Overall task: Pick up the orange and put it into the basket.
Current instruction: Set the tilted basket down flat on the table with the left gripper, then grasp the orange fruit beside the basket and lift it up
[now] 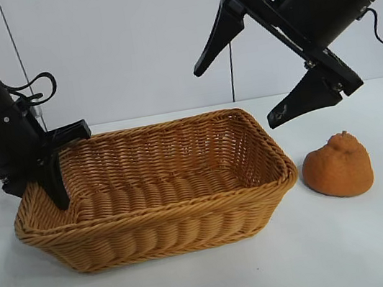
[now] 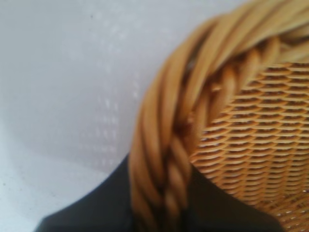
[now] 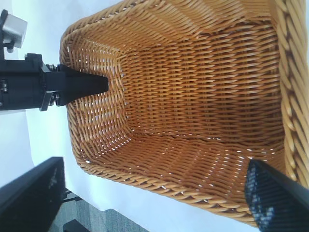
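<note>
So the thing that matters here is which side the fruit is on. The lumpy, dull orange-brown orange point(image 1: 338, 165) with the knobbly top sits on the white bench point(image 1: 381, 237) just outside the right-hand short end of the big tan woven wicker basket point(image 1: 163, 229), close to its braided rim but not touching as far as I can tell. It's resting on a flattish base with the pointed knob facing up, so there's no real long axis to line up with.

The right pincer point(image 1: 238, 92) hangs above that same end of the basket, fingers spread about as wide as they go, holding nothing, tilted down toward the basket's inside. The orange lies below it and a bit further out to the right, so I'd guess it needs to swing outward and drop.

The left pincer point(image 1: 52, 176) is way over at the far end, nearly closed with the braided rim sitting between its fingers in the left wrist view, looks like it's steadying the basket. So the right arm is clearly nearer the fruit.
</note>
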{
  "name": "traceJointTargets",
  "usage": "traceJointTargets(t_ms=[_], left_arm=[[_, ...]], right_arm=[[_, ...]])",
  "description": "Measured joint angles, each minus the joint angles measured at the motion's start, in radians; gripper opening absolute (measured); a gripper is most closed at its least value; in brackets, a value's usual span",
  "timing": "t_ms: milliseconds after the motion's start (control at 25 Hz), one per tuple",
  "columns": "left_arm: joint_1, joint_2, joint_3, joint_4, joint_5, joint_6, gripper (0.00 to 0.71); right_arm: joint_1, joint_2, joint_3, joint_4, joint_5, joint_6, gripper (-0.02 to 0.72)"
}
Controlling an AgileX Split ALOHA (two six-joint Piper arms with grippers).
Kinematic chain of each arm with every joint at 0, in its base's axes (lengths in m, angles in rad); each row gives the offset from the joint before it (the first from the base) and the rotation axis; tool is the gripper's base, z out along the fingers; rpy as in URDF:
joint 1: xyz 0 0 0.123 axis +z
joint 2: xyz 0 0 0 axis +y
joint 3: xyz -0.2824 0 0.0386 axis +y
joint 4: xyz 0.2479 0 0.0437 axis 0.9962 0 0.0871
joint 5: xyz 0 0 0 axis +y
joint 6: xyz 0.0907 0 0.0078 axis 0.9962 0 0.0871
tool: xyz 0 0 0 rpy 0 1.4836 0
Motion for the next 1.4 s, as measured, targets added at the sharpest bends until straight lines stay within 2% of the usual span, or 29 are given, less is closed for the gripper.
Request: traceJointTargets(t_ms=[80,200,240,320,440,600,760,960,1120,1400], left_arm=[[0.000,0.001,0.000,-0.005,0.000,0.000,0.235],[0.000,0.001,0.000,-0.009,0.000,0.000,0.501],[0.000,-0.002,0.000,-0.009,0.000,0.000,0.569],[0.000,-0.018,0.000,-0.009,0.001,0.000,0.631],[0.000,-0.055,-0.015,-0.009,0.013,0.000,0.661],[0.000,-0.117,-0.056,-0.005,0.084,0.008,0.669],[0.003,-0.172,-0.131,0.069,0.156,0.011,0.672],[0.043,-0.198,-0.232,0.214,0.264,0.015,0.672],[0.076,-0.198,-0.265,0.357,0.329,0.015,0.672],[0.128,-0.199,-0.267,0.405,0.342,0.018,0.672]], right_arm=[[0.000,0.000,0.000,0.000,0.000,0.000,0.694],[0.000,0.000,0.000,0.000,0.000,0.000,0.694],[0.000,0.000,0.000,0.000,0.000,0.000,0.694],[0.000,0.000,0.000,0.000,0.001,0.000,0.694],[0.000,0.000,0.000,0.000,0.001,0.000,0.694],[0.000,0.000,0.000,0.000,0.001,0.000,0.694],[0.000,0.000,0.000,0.000,0.001,0.000,0.694],[0.000,0.000,0.000,0.000,0.002,0.000,0.694],[0.000,0.000,0.000,-0.009,0.002,0.000,0.694],[0.000,0.000,0.000,-0.011,0.002,0.000,0.694]])
